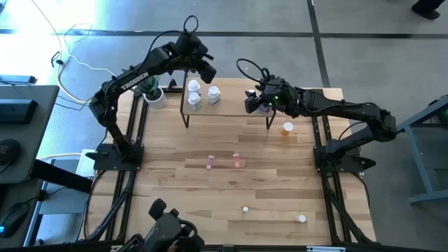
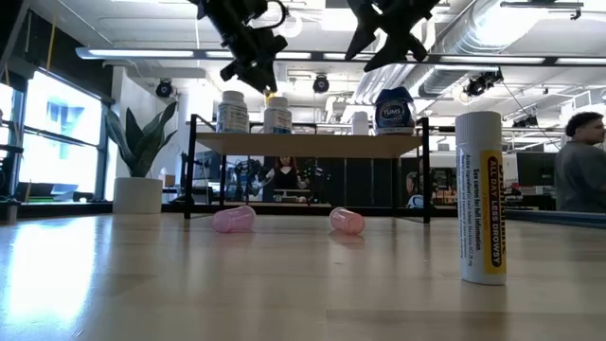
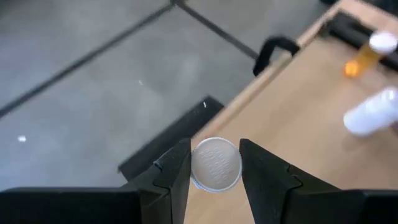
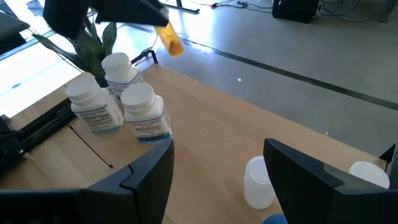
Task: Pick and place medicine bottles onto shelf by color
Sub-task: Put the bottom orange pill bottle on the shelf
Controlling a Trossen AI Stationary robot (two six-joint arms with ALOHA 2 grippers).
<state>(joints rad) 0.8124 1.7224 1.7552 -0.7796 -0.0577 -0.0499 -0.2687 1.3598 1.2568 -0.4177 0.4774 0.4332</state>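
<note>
My left gripper (image 1: 208, 70) hangs above the left half of the shelf (image 1: 231, 106), shut on a small orange bottle (image 4: 169, 37) with a white cap (image 3: 216, 163). Three white bottles (image 1: 196, 94) stand on the shelf's left end. My right gripper (image 4: 217, 174) hovers open over the shelf's right end, above a small white bottle (image 4: 258, 183) and a blue-topped one (image 2: 393, 109). Two pink bottles (image 1: 210, 162) (image 1: 237, 161) lie on their sides mid-table. Another orange bottle (image 1: 288, 128) stands by the shelf's right legs. My left gripper pinches the orange bottle between its two fingers at the capped end, the round white cap (image 3: 216, 163) facing back toward the wrist. The orange body (image 4: 169, 37) sticks out beyond the fingertips, slanting downward. The bottle is lifted clear, above the shelf board.
A potted plant (image 1: 152, 91) stands at the table's far left, beside the shelf. Two small white bottles (image 1: 245, 208) (image 1: 302, 218) stand near the table's front edge; one shows tall with a yellow label (image 2: 480, 194). A person (image 2: 579, 175) is in the room behind.
</note>
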